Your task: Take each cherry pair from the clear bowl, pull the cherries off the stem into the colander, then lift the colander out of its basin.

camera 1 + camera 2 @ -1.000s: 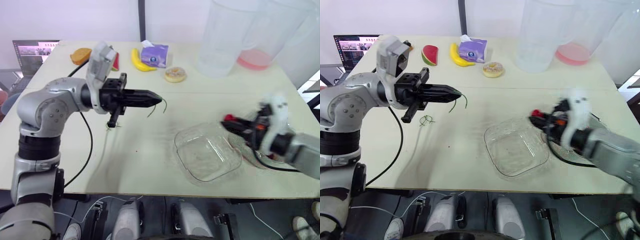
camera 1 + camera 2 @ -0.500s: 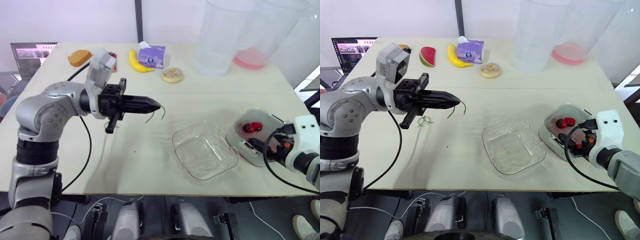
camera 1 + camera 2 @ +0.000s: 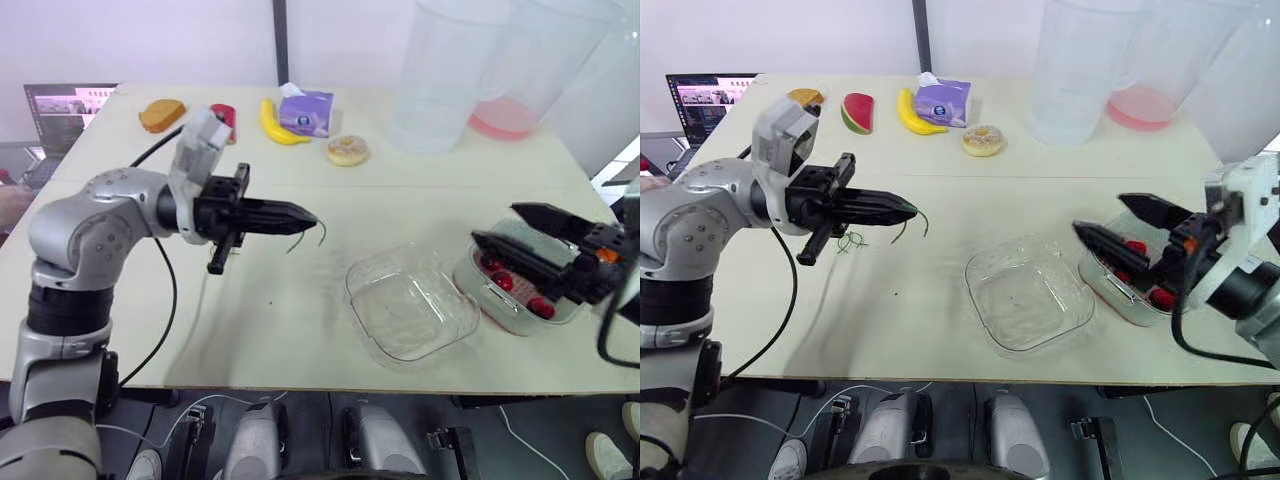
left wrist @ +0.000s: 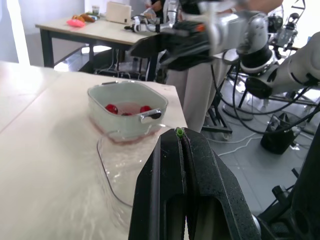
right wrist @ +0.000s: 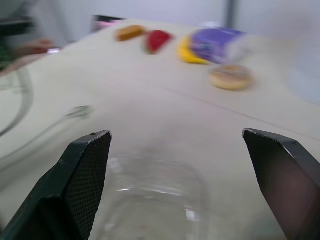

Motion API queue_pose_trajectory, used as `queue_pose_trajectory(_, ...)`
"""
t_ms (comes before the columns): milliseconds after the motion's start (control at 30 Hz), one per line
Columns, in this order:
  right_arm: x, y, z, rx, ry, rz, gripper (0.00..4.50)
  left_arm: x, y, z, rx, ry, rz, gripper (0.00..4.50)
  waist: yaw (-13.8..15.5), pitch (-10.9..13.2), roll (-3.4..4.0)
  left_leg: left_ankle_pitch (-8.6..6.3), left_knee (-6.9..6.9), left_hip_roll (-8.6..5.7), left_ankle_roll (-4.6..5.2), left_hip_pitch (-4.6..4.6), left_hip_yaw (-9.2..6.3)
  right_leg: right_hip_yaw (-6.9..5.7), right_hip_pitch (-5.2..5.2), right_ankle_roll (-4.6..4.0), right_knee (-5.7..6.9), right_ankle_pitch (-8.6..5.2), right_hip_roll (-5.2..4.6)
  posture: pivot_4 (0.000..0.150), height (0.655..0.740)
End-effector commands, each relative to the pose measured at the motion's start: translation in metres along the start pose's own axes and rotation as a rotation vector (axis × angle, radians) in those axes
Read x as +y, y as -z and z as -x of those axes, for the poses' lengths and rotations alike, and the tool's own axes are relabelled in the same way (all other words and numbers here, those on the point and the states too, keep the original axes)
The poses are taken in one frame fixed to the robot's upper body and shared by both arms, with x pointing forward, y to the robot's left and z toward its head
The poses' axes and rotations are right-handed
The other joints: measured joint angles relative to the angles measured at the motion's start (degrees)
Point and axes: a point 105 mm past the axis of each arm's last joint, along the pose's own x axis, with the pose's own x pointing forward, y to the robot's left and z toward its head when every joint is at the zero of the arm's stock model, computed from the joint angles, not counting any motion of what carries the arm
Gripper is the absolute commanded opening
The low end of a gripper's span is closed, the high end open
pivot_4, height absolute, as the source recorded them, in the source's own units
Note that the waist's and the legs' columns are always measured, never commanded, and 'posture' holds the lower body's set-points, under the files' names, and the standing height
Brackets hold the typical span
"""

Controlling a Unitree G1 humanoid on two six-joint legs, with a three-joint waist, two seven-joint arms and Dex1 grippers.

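Colander [image 3: 520, 297], cherries [image 3: 503, 283] inside, seated in its basin [image 3: 500, 318] just to the right of the empty clear bowl [image 3: 975, 290]. The right gripper [image 3: 1100, 213] hovers over the bowl-side edge of the colander with its fingers spread wide and tips pointing toward the bowl. The colander lies below and behind those tips, so this arm looks the nearer for the lift. The left gripper [image 3: 908, 208], well to the left of the bowl, is pinched together on a bare green stem [image 4: 178, 132].
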Motion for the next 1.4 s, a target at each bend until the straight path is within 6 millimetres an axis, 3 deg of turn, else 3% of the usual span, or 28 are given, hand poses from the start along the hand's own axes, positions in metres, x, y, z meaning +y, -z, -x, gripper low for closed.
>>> queue_pose_trajectory(33,0.02,0.008,-0.003,0.046,-0.14,0.048,4.47,-0.005,-0.003,0.005,0.011,-0.034,-0.053,0.0,-0.05,0.0,0.0,0.0,0.0,0.0,0.0,0.01,-0.01,-0.01,0.02,0.0,0.0,0.0,-0.01,0.15,0.74)
queue_pose_trajectory(367,0.023,0.021,-0.013,0.096,-0.217,0.104,4.47,-0.005,0.017,0.031,0.083,-0.225,-0.038,0.0,-0.04,0.01,-0.01,0.0,0.0,0.02,0.0,0.06,-0.02,-0.01,0.03,-0.01,0.01,0.0,-0.08,0.15,0.74)
queue_pose_trajectory(467,0.023,0.028,-0.015,0.139,-0.226,0.116,4.47,0.008,0.032,0.053,0.138,-0.371,-0.031,0.0,-0.05,0.01,-0.01,0.0,0.01,0.01,0.0,0.06,-0.02,-0.03,0.04,-0.01,0.0,0.0,-0.11,0.15,0.74)
queue_pose_trajectory(567,0.025,0.033,-0.018,0.15,-0.231,0.122,4.47,0.04,0.062,0.108,0.234,-0.703,0.006,0.0,-0.05,0.01,-0.01,-0.01,0.0,0.02,0.0,0.09,-0.02,-0.03,0.04,-0.02,0.01,0.0,-0.11,0.15,0.74)
queue_pose_trajectory(667,0.025,0.036,-0.02,0.159,-0.232,0.127,4.47,0.05,0.085,0.136,0.287,-0.834,0.048,0.0,-0.22,0.01,-0.02,-0.01,-0.03,0.03,0.0,0.11,0.0,-0.02,0.02,-0.03,0.01,0.0,-0.11,0.15,0.74)
queue_pose_trajectory(767,0.026,0.038,-0.021,0.168,-0.233,0.132,4.47,0.058,0.096,0.149,0.316,-0.901,0.058,0.0,0.15,0.03,-0.07,-0.02,-0.03,0.01,0.02,0.05,0.0,-0.08,0.0,-0.03,0.0,0.0,-0.2,0.15,0.74)
queue_pose_trajectory(900,0.025,0.042,-0.022,0.196,-0.235,0.131,4.47,0.061,0.115,0.148,0.359,-0.875,0.078,0.0,0.26,0.03,-0.09,-0.05,0.0,-0.08,0.07,0.03,0.0,-0.17,0.03,-0.02,0.0,0.01,-0.4,0.15,0.74)
queue_pose_trajectory(1033,0.024,0.042,-0.021,0.201,-0.229,0.134,4.5,0.061,0.118,0.146,0.353,-0.857,0.09,1.3,0.01,0.03,-0.1,-0.05,-0.01,-0.06,0.07,0.04,0.01,-0.2,0.02,-0.03,0.0,0.01,-0.42,0.15,0.74)
queue_pose_trajectory(1233,0.022,0.042,-0.02,0.196,-0.21,0.13,4.5,0.058,0.109,0.146,0.334,-0.817,0.085,4.36,-0.1,0.03,-0.1,-0.05,-0.02,-0.04,0.07,0.04,0.0,-0.21,0.02,-0.02,0.02,0.01,-0.41,0.15,0.74)
queue_pose_trajectory(1400,0.02,0.041,-0.018,0.194,-0.193,0.124,4.5,0.058,0.082,0.134,0.315,-0.739,-0.022,4.44,0.1,0.03,-0.1,-0.05,0.0,-0.06,0.07,0.04,0.0,-0.23,0.03,-0.02,0.02,0.01,-0.42,0.15,0.74)
